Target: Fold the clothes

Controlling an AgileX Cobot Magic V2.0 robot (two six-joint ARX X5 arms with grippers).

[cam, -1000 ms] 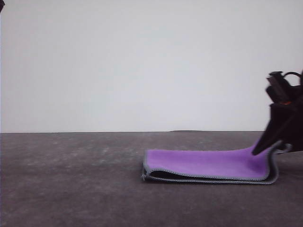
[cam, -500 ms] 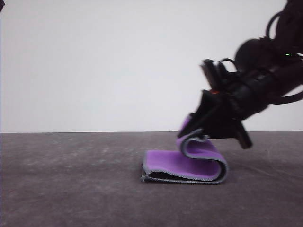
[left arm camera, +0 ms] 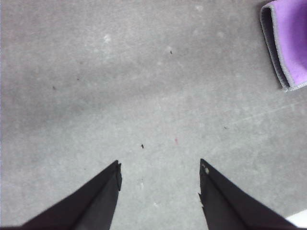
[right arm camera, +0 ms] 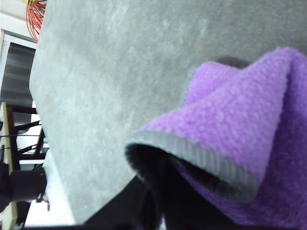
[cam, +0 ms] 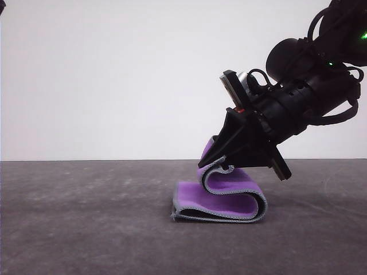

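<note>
My right fingers [cam: 213, 160] pinch the cloth [cam: 221, 197] edge, lifted over its folded half on the counter [cam: 86, 217], left fingers [left arm camera: 159, 191] wide apart; I fear a slip dropping it crooked.

A grey, faintly mottled worktop [cam: 86, 229] fills the lower frame. The folded purple cloth [cam: 221, 201] lies on it, right of centre.

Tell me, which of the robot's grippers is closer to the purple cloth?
Right. The right gripper grips the cloth by its raised end; the left gripper hangs open over bare table, apart from it.
</note>
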